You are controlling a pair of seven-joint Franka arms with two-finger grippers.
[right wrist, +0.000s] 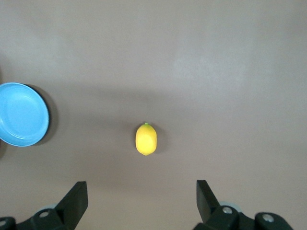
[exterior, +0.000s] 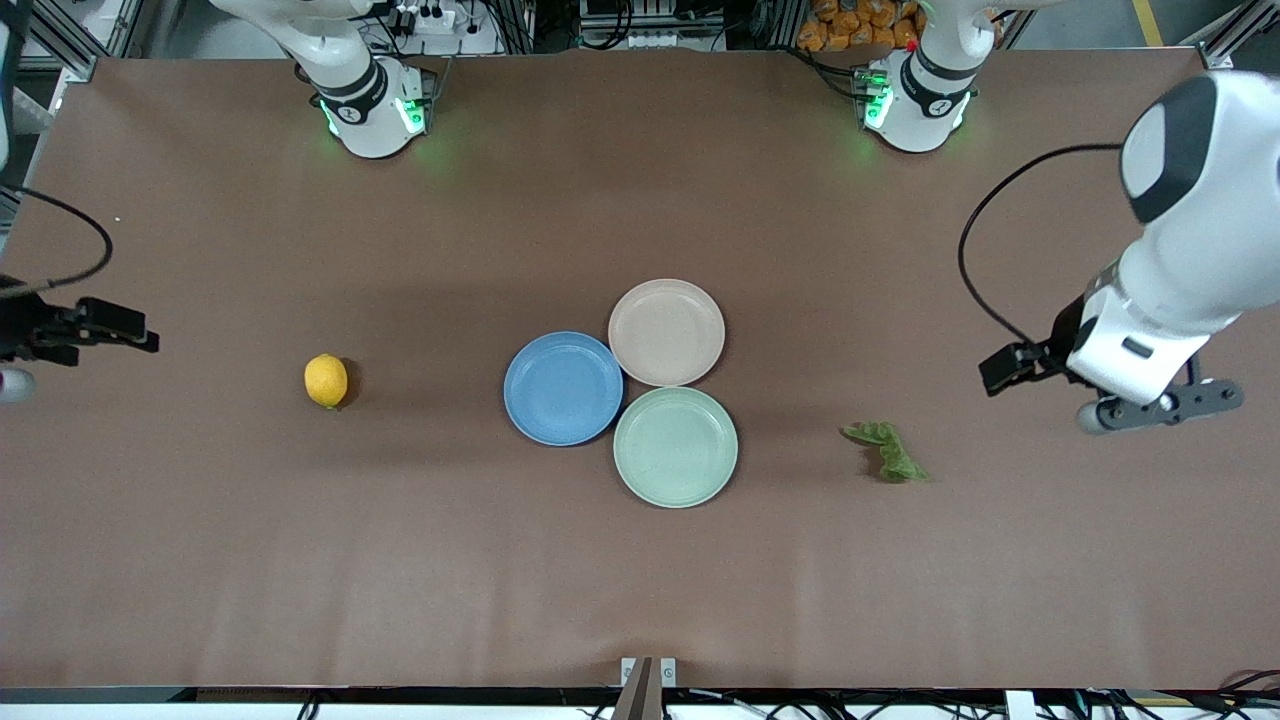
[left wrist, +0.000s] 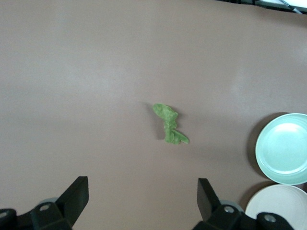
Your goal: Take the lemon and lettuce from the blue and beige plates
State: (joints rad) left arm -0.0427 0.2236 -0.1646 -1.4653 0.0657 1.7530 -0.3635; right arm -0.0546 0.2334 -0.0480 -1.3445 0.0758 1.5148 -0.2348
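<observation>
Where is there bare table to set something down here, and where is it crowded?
Bare cloth lies between the lemon and the blue plate, and between the mint-green plate and the lettuce. The strip nearest the front camera is bare too. Crowded: mid-table, where blue, beige and mint-green plates touch.

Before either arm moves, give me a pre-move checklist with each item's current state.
1. Lemon location: not ok, on the bare table toward the right arm's end, not on the blue plate.
2. Lettuce location: not ok, on the table toward the left arm's end, not on the beige plate.
3. Right gripper open, holding nothing: ok.
4. Left gripper open, holding nothing: ok.
5. Plates carry nothing, mint plate included: ok.
</observation>
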